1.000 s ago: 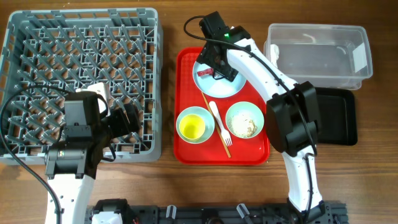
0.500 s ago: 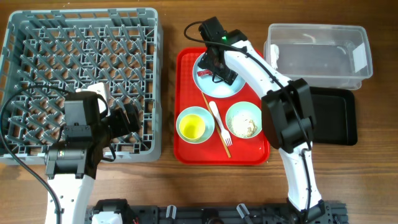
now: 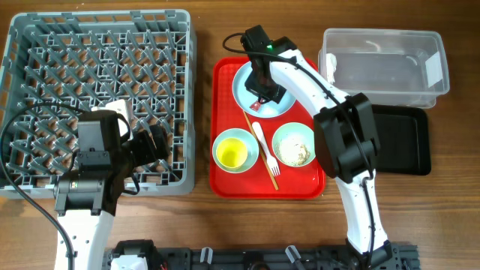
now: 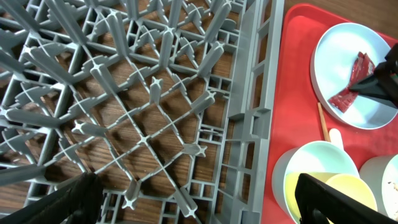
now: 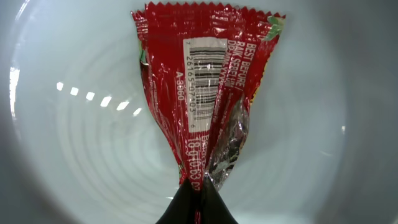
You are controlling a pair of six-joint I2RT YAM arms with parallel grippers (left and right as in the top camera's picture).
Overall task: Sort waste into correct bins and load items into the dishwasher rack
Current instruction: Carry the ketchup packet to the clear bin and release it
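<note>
The red sachet wrapper (image 5: 199, 93) lies on the pale blue plate (image 5: 74, 124), and my right gripper (image 5: 199, 183) is shut on its lower end. From overhead the right gripper (image 3: 262, 94) hangs over the plate (image 3: 244, 94) and hides part of the wrapper. In the left wrist view the wrapper (image 4: 348, 90) shows on the plate (image 4: 342, 50). My left gripper (image 4: 199, 208) stands open over the dishwasher rack (image 4: 249, 118) near its right wall, with nothing between its fingers. Overhead, the left gripper (image 3: 155, 142) sits at the front right of the rack (image 3: 187, 97).
The red tray (image 3: 225, 75) also carries a bowl (image 3: 219, 142) with a yellow cup (image 3: 232, 154) inside, a bowl of rice scraps (image 3: 295, 144), a white fork (image 3: 265, 150) and a chopstick (image 3: 251, 129). A clear tub (image 3: 382, 56) and a black tray (image 3: 409, 139) stand at the right.
My right gripper has dropped onto the plate and closed on the red wrapper. The left arm has not moved.
</note>
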